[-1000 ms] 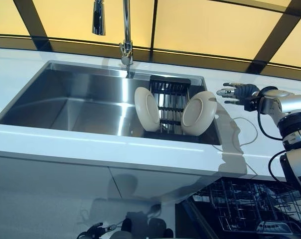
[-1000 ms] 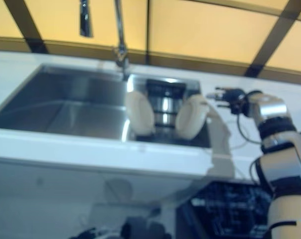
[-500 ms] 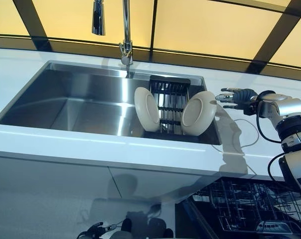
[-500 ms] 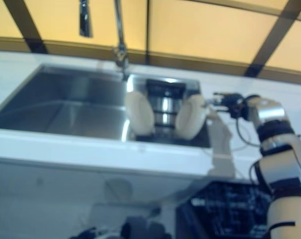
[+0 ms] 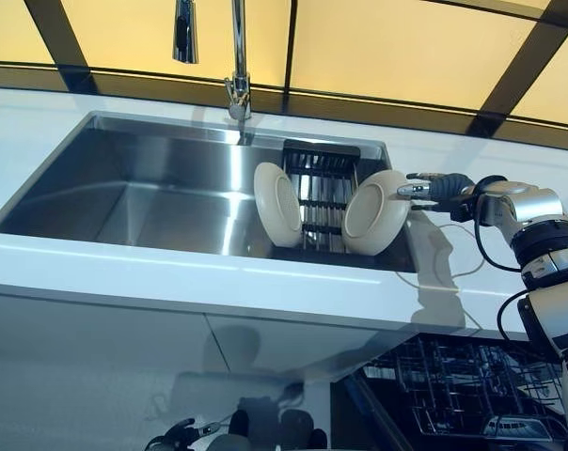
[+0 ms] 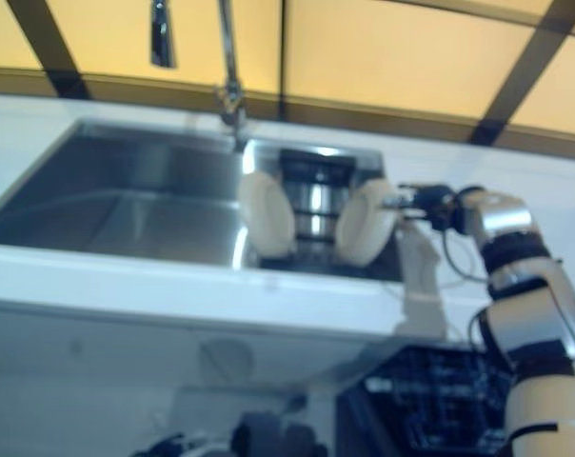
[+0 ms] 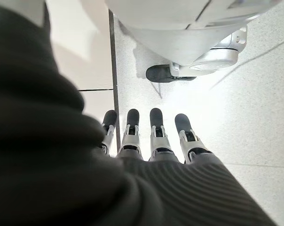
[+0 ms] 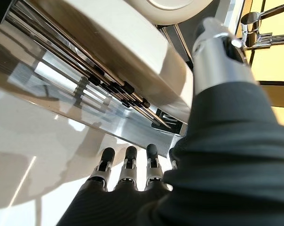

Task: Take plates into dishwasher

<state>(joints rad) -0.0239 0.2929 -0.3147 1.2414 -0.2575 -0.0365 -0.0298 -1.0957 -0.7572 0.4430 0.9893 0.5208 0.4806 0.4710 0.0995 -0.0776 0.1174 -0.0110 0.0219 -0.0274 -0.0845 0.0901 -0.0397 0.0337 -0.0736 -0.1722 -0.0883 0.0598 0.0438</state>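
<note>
While the two round cream plates are leaning on edge against the dark wire rack point(image 5: 314, 193) set in the right end of the rectangular stainless-steel sink point(image 5: 143, 193), the robot's right hand point(image 5: 438, 188) is reaching in from the right of the frame, level with the rim of the right-hand plate point(image 5: 374, 213). Its fingers are lying straight and spread, with the thumb apart from them, and they are gripping nothing; the fingertips point(image 5: 405, 190) are sitting just at that plate's upper right edge, though actual contact cannot be told. The left-hand plate point(image 5: 277, 205) is standing untouched near the frame's centre. At the lower right, the black wire dishwasher rack point(image 5: 463, 385) is standing open below the white counter point(image 5: 199, 272). The left hand point(image 7: 151, 141) is hanging low over the pale speckled floor point(image 7: 255, 117), fingers extended and empty.
</note>
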